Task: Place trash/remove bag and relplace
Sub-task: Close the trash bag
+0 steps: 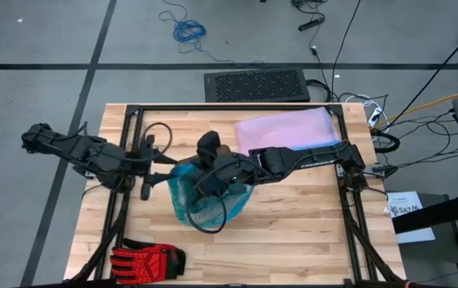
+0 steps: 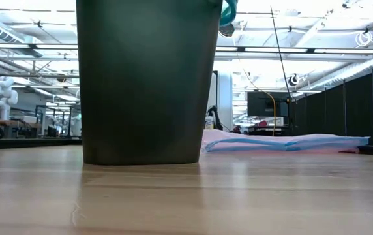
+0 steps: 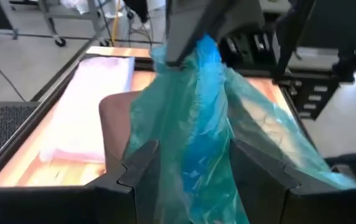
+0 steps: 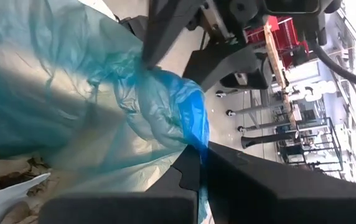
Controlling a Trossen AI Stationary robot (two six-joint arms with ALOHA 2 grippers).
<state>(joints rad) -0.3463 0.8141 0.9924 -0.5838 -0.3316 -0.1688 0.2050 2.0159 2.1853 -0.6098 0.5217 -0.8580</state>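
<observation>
The teal-green bag [image 1: 209, 200] sits in the dark bin [image 2: 144, 78] near the table's middle, its top gathered and drawn up. My right gripper [image 1: 195, 166] reaches in from the table's right and is shut on that gathered top. My left gripper [image 3: 193, 180] comes from the table's left and stands open, one finger on either side of the hanging plastic. Trash [image 4: 10, 180], tan shreds and white paper, lies inside the bag. My right gripper pinches the bag's gathered rim, at its blue drawstring band [image 4: 195, 134], between its two fingers. The plastic runs down from the hold [image 3: 206, 53] in long drawn folds toward the bin. My left gripper: I cannot tell whether its open fingers [image 3: 137, 165] touch the plastic between them.
A pale lilac bag [image 1: 285, 128] lies flat at the table's far right. A red-and-black glove [image 1: 145, 258] lies at the near left edge. Black frame rails [image 1: 229, 108] run along the table's sides and far edge.
</observation>
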